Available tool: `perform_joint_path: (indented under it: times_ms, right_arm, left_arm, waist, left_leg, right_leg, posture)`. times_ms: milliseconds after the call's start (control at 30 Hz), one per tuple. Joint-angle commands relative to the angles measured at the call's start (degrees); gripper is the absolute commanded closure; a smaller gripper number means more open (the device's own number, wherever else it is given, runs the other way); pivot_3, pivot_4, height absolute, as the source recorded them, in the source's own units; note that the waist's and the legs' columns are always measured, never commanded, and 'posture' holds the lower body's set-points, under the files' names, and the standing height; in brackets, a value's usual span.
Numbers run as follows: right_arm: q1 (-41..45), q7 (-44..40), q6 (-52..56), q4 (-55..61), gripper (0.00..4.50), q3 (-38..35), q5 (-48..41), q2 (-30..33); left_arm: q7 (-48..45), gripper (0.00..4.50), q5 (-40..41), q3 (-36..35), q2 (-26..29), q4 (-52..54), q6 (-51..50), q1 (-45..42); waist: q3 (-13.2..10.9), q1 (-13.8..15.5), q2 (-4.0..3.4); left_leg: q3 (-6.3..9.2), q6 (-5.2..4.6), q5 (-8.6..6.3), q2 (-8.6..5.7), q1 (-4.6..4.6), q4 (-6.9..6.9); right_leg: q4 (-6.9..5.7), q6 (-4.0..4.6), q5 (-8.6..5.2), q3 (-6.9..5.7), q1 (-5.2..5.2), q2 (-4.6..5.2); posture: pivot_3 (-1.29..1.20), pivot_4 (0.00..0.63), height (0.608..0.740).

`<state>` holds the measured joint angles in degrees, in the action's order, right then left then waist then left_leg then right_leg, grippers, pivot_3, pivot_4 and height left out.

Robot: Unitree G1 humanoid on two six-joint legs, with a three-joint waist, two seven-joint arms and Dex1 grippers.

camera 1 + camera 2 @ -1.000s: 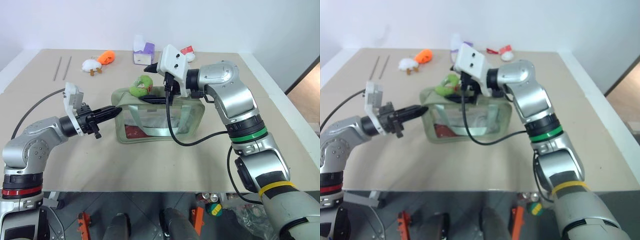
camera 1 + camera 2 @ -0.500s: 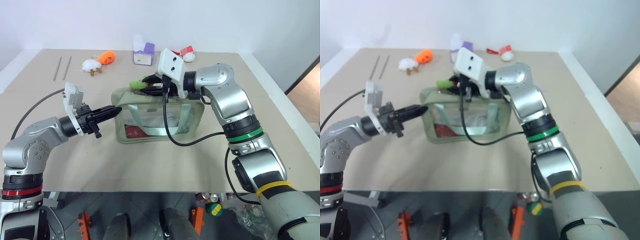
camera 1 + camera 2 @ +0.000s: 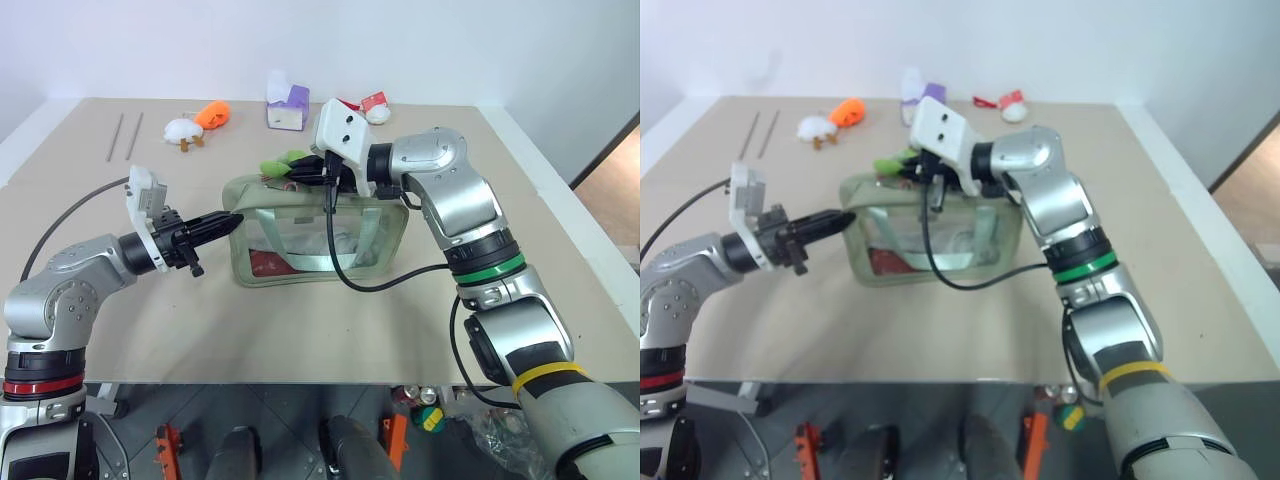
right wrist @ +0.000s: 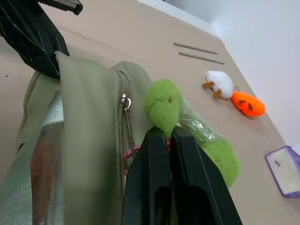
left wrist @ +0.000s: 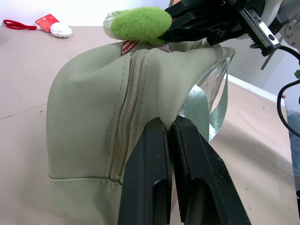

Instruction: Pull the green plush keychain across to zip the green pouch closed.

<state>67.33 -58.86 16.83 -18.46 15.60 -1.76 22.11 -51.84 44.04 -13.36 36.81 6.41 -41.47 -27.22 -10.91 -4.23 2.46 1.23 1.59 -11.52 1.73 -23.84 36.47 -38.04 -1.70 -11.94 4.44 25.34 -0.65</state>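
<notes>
The fuzzy lime-green keychain (image 4: 164, 105) sits squashed atop the sage-green pouch (image 3: 300, 262) on the table (image 3: 300, 330), pinched by the right gripper (image 4: 168, 136); the left gripper (image 5: 169, 129) clamps the pouch's end fabric

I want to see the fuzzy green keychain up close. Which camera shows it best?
The right wrist view: the green plush keychain sits big, pinched in the right gripper. The left wrist view shows it above the green pouch. The eye views show it small.
</notes>
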Motion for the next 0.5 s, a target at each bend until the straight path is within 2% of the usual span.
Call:
perform_joint_path:
  times_ms: [33, 200, 500]
  right_arm:
    - [3.91, 0.11, -0.76, -0.86, 4.47, -5.32, -1.92, 3.11]
    - [4.49, 0.93, -2.37, -2.81, 4.47, -8.35, -1.13, 9.83]
    - [-3.95, -0.52, -5.51, 5.93, 4.47, -7.86, 3.93, 24.84]
  left_arm:
    - [-0.26, 4.5, 1.4, -1.23, -0.16, 1.8, 0.93, -0.51]
    - [-0.16, 4.5, 1.65, -1.02, -0.25, 2.28, 0.75, -0.12]
    - [0.0, 4.5, 1.76, -0.43, -0.41, 2.41, 0.7, -0.2]
  waist:
    - [0.0, 0.01, 0.0]
    - [0.0, 0.2, 0.0]
    - [-0.02, 0.24, -0.03]
  left_leg:
    - [0.0, 0.0, 0.0, 0.0, 0.0, 0.0]
    - [0.0, 0.0, 0.0, -0.04, -0.02, 0.0]
    - [0.0, 0.0, 0.0, -0.05, -0.03, -0.04]
  right_leg:
    - [0.0, 0.0, 0.0, 0.0, 0.0, 0.0]
    - [0.01, -0.01, -0.03, -0.01, -0.02, 0.04]
    - [0.01, 0.01, -0.08, -0.01, 0.0, 0.03]
  posture:
    - [0.0, 0.15, 0.74]
    - [0.0, 0.15, 0.74]
    - [0.0, 0.15, 0.74]
